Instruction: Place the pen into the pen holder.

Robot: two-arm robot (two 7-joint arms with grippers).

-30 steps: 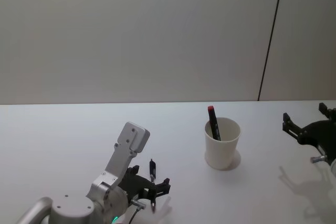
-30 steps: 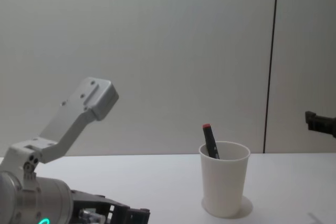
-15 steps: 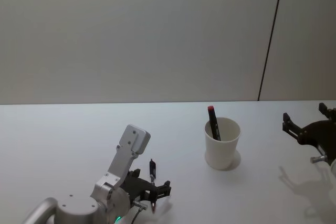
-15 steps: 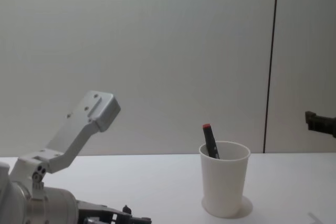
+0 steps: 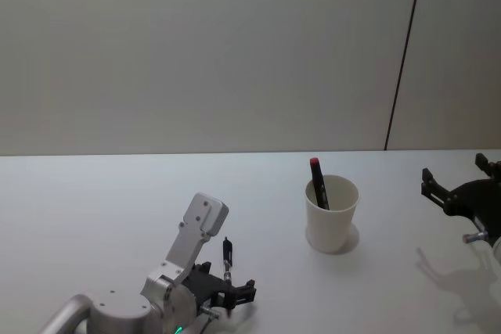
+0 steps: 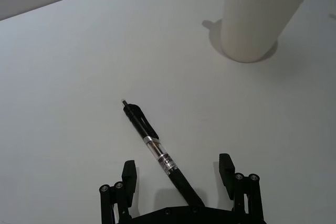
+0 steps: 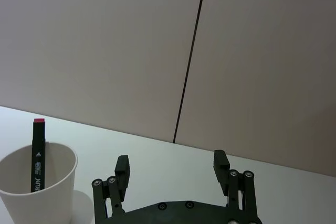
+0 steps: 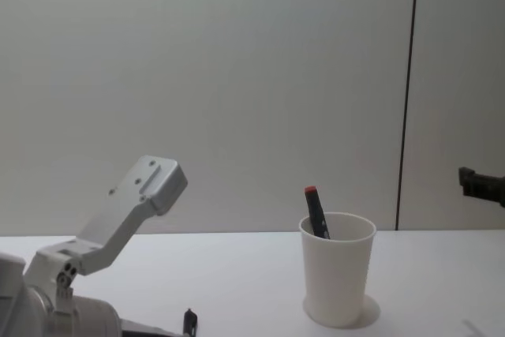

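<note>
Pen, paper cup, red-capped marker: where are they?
pen (image 6: 161, 153), left wrist view, on its clear middle barrel.
paper cup (image 5: 330, 224), head view, on its front wall.
red-capped marker (image 5: 315, 163), head view, on its red cap.

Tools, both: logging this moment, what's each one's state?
Left tool: open, straddling the pen, not gripping it.
Right tool: open, empty.

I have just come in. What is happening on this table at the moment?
The left gripper is low over the white table, its fingers open on either side of a black pen that lies flat there, not yet gripped. The pen holder, a white paper cup, stands upright further to the right and already holds a red-capped marker. The right gripper is open and idle at the table's right edge.
</note>
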